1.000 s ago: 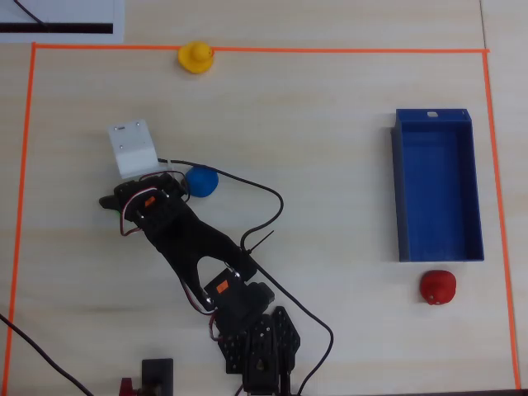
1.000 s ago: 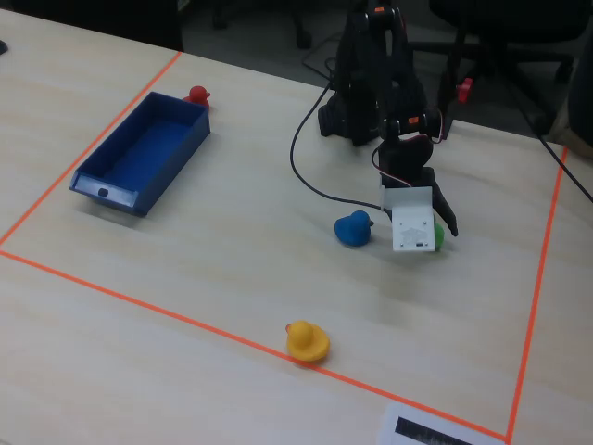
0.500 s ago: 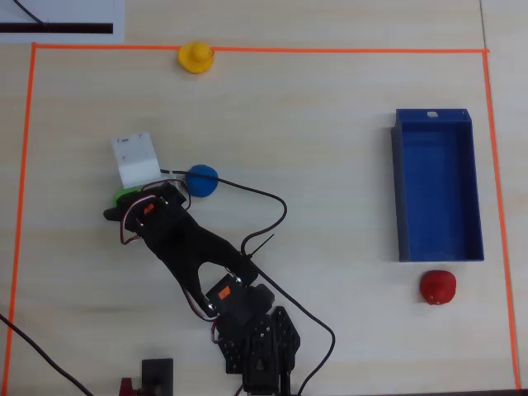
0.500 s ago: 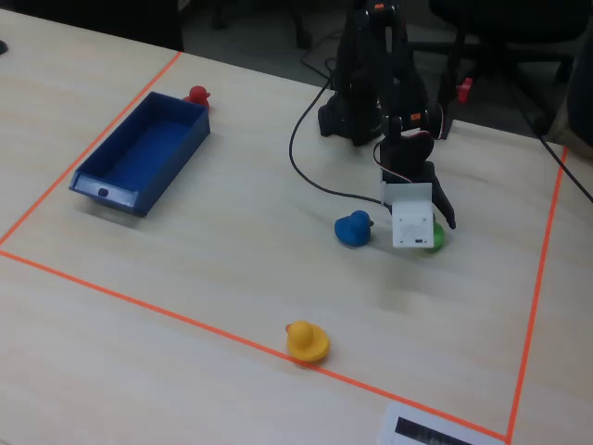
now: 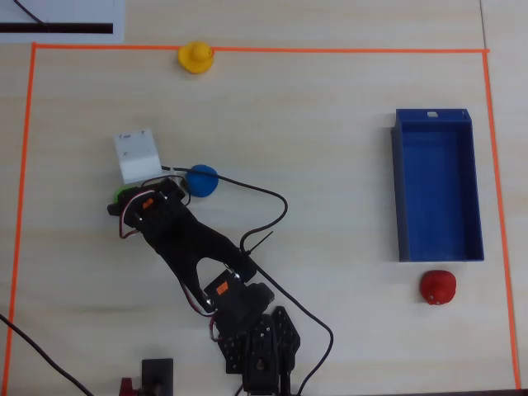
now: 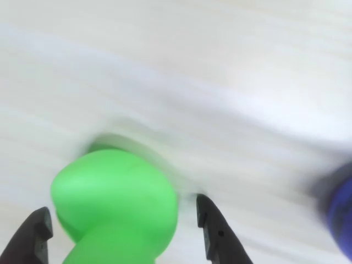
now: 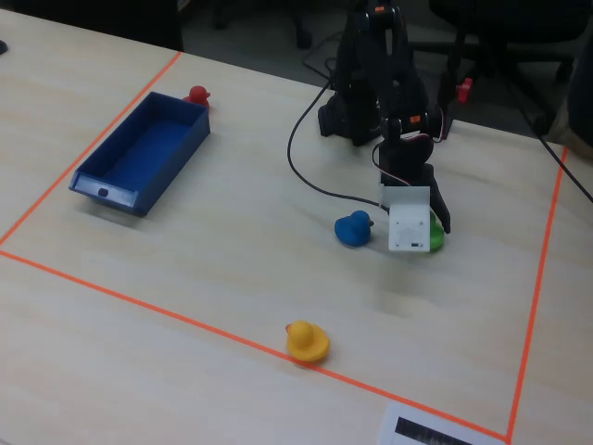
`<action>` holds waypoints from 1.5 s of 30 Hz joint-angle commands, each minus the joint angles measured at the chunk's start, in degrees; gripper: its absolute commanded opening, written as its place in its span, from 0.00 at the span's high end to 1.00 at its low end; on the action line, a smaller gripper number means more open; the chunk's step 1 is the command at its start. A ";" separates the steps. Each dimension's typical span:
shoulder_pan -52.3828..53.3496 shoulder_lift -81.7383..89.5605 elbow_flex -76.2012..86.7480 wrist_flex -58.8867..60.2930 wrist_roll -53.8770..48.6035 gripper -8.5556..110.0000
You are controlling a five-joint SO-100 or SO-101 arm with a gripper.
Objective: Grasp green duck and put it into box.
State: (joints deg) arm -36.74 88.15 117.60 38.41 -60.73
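- A pale wood table [image 5: 330, 165] is marked off by orange tape [image 5: 247, 49]; the blue box [image 5: 437, 186] sits far to the right in the overhead view.
- The green duck [image 6: 115, 206] lies on the table just beside a blue duck [image 5: 201, 180], well apart from the box.
- The claw [image 6: 124, 228] stands wide, one dark finger on each side of the duck, not visibly pressing it.
- The duck looks light, smooth and rounded, likely slippery; gripping across its broad body seems safest.
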 commanded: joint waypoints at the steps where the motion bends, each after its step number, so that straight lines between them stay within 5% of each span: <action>1: 1.23 0.26 -2.02 0.18 -0.97 0.65; 8: 1.49 1.23 -1.93 0.44 -3.25 0.71; 12: 1.49 1.93 -1.58 0.79 -4.48 0.93; 31: 9.49 24.87 2.81 12.04 -3.52 0.93; 45: 40.78 34.80 -8.35 23.03 -8.88 0.93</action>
State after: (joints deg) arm -6.50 122.08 116.19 61.26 -66.27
